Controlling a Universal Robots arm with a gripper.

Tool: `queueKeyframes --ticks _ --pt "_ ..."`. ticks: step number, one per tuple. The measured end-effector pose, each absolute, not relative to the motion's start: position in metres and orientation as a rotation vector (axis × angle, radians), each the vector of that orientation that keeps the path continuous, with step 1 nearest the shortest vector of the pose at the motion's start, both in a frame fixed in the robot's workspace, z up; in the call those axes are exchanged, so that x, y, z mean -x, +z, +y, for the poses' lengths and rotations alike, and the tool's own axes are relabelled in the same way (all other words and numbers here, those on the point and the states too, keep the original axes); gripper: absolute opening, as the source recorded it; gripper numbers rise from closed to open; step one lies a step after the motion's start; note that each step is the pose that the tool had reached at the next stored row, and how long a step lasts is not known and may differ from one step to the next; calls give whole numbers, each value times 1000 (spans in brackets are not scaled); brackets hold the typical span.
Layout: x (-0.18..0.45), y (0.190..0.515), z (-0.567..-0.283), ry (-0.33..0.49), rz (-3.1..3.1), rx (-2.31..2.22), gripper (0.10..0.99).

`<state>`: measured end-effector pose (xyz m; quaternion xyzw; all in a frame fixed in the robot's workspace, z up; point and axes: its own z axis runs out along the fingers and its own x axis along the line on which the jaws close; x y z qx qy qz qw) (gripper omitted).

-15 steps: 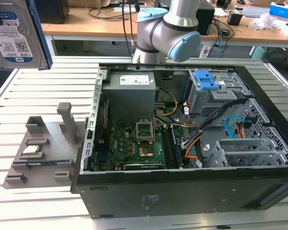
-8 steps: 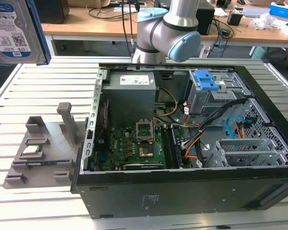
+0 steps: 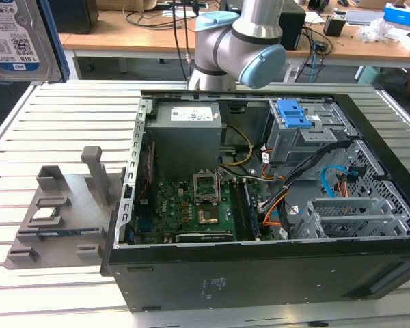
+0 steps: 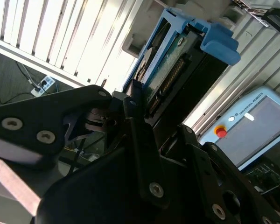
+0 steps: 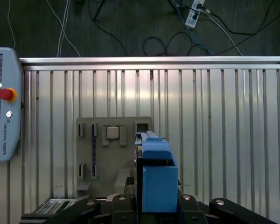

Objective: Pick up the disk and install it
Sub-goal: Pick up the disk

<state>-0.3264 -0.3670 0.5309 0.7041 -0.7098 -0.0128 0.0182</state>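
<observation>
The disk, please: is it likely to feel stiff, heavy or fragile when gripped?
The disk has a metal body, so it is probably rigid and heavy for its size. Its blue plastic bracket may flex slightly. The exposed circuit board seems fragile.

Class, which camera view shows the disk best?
The exterior view: the disk shows its labelled face, though cropped at the frame's corner. The second wrist view shows it edge-on in its blue bracket; the first wrist view shows the bracket's blue end.
</observation>
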Motion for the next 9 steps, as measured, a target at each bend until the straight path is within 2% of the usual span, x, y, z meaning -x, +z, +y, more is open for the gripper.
queueKeyframes --ticks 9 --pt "326 538 -367 -40 -2204 -2187 361"
